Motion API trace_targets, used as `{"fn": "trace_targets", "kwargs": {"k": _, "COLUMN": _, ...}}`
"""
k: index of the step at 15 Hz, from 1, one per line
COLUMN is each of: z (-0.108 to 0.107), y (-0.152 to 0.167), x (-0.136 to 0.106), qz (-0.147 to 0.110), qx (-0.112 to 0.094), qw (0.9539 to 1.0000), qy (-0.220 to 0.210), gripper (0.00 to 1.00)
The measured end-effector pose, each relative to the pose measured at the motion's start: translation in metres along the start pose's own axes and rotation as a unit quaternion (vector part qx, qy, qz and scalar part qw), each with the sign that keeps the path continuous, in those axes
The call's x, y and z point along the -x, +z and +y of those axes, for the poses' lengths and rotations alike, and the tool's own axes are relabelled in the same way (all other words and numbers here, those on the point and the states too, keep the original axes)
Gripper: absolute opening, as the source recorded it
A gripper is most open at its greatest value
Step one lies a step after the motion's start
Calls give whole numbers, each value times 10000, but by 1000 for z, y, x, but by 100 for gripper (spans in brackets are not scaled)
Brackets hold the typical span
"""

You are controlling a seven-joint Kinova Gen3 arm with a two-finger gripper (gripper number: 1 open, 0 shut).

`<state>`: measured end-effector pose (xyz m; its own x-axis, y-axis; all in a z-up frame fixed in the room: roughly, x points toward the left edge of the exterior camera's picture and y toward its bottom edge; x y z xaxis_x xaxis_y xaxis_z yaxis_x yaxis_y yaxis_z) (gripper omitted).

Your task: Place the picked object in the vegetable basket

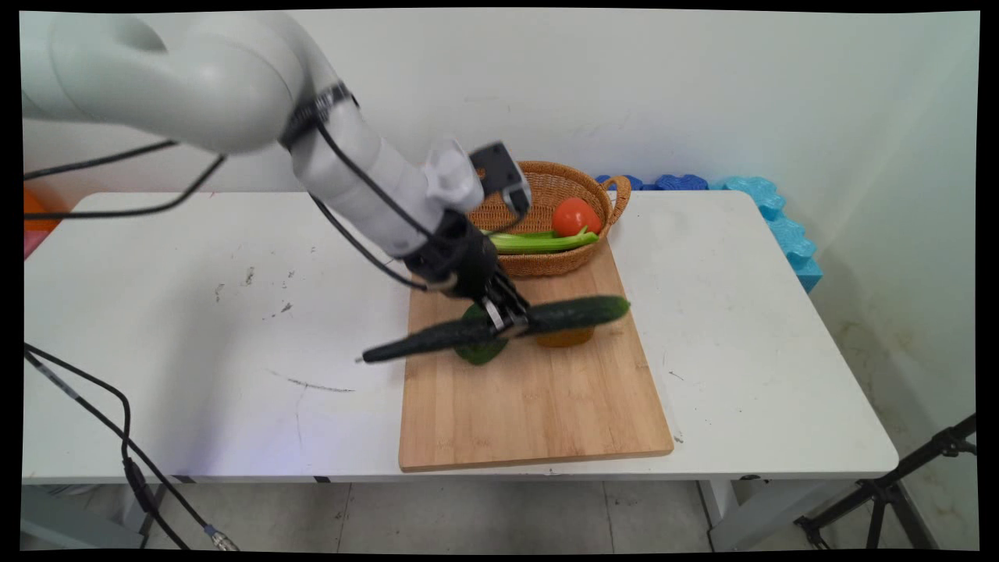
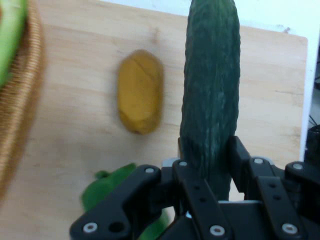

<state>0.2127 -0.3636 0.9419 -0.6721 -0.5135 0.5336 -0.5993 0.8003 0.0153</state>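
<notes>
hand view: jaws [image 2: 207,172] clamp cucumber [image 2: 211,85] mid-length, lifted level above cutting board [image 1: 538,398], potato [image 2: 140,91] beneath

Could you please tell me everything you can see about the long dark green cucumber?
The long dark green cucumber has bumpy, glossy skin with faint pale streaks and tapers to a thin stem end at the picture's left. It looks whole and unpeeled. The black two-finger tool is shut on it near its middle, holding it roughly level above the pale wooden cutting board. Nothing else visibly touches it. Its stem end reaches out past the board's left edge.
</notes>
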Motion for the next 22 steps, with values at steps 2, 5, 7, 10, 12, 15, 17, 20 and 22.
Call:
{"fn": "trace_targets", "kwargs": {"k": 2, "z": -14, "y": -19, "x": -9, "qz": -15, "qx": -92, "qw": 10000, "qy": 35, "gripper": 0}}
{"fn": "trace_targets", "kwargs": {"k": 5, "z": -39, "y": -37, "x": -22, "qz": -52, "qx": -286, "qw": 9996, "qy": 43, "gripper": 0}}
{"fn": "trace_targets", "kwargs": {"k": 7, "z": -54, "y": -42, "x": -27, "qz": -83, "qx": -404, "qw": 9991, "qy": 28, "gripper": 0}}
{"fn": "trace_targets", "kwargs": {"k": 10, "z": -85, "y": -46, "x": -37, "qz": -162, "qx": -674, "qw": 9976, "qy": -24, "gripper": 0}}
{"fn": "trace_targets", "kwargs": {"k": 12, "z": -106, "y": -44, "x": -42, "qz": -223, "qx": -865, "qw": 9960, "qy": -82, "gripper": 0}}
{"fn": "trace_targets", "kwargs": {"k": 15, "z": -133, "y": -41, "x": -48, "qz": -304, "qx": -1112, "qw": 9932, "qy": -177, "gripper": 0}}
{"fn": "trace_targets", "kwargs": {"k": 17, "z": -152, "y": -35, "x": -52, "qz": -373, "qx": -1272, "qw": 9908, "qy": -266, "gripper": 0}}
{"fn": "trace_targets", "kwargs": {"k": 20, "z": -173, "y": -21, "x": -58, "qz": -468, "qx": -1424, "qw": 9878, "qy": -429, "gripper": 0}}
{"fn": "trace_targets", "kwargs": {"k": 22, "z": -183, "y": -11, "x": -61, "qz": -537, "qx": -1477, "qw": 9860, "qy": -552, "gripper": 0}}
